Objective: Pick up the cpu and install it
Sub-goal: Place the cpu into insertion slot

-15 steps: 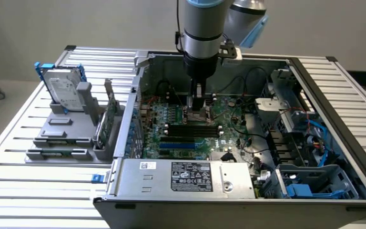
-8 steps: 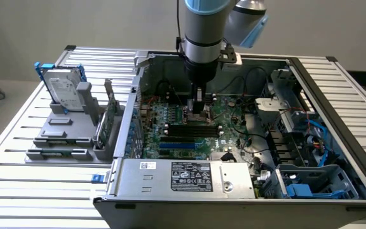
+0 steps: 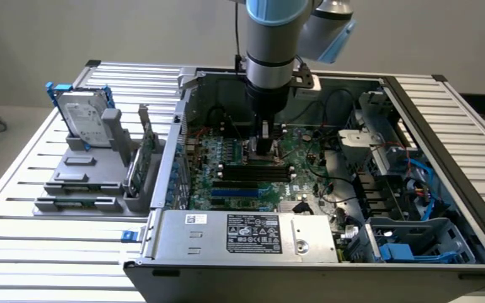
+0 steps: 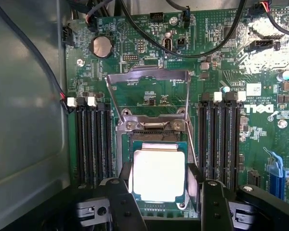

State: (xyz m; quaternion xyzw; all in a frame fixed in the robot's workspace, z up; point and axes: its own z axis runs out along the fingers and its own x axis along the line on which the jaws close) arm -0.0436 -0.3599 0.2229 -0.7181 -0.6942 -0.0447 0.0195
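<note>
Wrist view, with gripper clenched on cpu at open socket: risks bent pins if tilted or shifted off-square.

Arm was a round silver-grey tube with a pale blue band at its twelve o'clock end. The joint housing at two o'clock carried a pale blue cap. A thin black cable ran along the tube at nine o'clock. The wrist section and flange were black. Gripper was dark and narrow, with two black fingers, each bearing a round screw head
</note>
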